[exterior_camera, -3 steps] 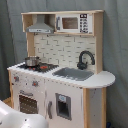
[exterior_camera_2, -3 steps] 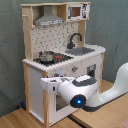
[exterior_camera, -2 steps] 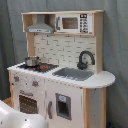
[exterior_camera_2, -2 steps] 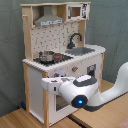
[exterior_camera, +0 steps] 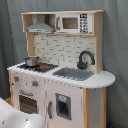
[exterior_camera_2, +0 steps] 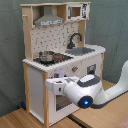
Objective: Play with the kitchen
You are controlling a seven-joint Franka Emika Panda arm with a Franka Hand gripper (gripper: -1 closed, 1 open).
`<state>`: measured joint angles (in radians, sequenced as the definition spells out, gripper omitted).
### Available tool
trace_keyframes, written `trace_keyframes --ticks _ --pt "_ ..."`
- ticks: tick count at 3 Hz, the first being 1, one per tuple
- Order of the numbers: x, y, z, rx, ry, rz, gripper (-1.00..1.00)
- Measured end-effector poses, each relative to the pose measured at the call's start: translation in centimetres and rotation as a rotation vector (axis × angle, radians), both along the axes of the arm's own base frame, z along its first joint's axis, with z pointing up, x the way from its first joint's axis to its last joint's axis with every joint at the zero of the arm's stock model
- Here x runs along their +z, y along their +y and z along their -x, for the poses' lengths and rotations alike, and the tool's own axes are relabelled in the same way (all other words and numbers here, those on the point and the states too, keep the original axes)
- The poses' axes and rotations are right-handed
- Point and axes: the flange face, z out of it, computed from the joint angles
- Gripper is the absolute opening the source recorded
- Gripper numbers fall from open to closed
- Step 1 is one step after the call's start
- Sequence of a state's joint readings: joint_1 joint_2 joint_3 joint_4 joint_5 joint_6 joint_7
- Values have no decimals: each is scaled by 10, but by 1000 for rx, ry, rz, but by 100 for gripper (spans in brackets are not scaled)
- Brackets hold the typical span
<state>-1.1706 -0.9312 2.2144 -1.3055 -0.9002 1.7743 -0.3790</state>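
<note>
The kitchen (exterior_camera: 60, 70) stands upright against a grey curtain (exterior_camera: 115, 50) in both exterior views — pale wood frame, white panels.

On its counter, a small metal pot (exterior_camera: 32, 61) sits on the black-red hob (exterior_camera: 40, 66) at the counter's left end in the first exterior view. The grey sink (exterior_camera: 75, 74) lies beside the hob, with the black faucet (exterior_camera: 85, 59) rising at the sink's back edge. Above are the range hood (exterior_camera: 40, 26) and the microwave (exterior_camera: 75, 23); below, the oven door (exterior_camera: 29, 102).

In the second exterior view the arm's white wrist (exterior_camera_2: 87, 92) fills the foreground, a blue light glowing on it. The gripper (exterior_camera_2: 54, 84) points at the kitchen's front face, near the knobs under the counter edge — whether its fingers are parted, closed or touching the panel I cannot tell. The kitchen rests on a wooden table (exterior_camera_2: 20, 119).
</note>
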Motion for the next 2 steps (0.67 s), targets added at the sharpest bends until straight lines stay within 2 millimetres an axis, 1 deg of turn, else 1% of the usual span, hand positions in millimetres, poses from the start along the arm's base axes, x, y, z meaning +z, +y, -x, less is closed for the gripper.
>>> trace_keyframes --ticks 1,2 --pt "-6 -19 3 19 -6 12 100" --pt "-10 -33 6 36 -9 20 100"
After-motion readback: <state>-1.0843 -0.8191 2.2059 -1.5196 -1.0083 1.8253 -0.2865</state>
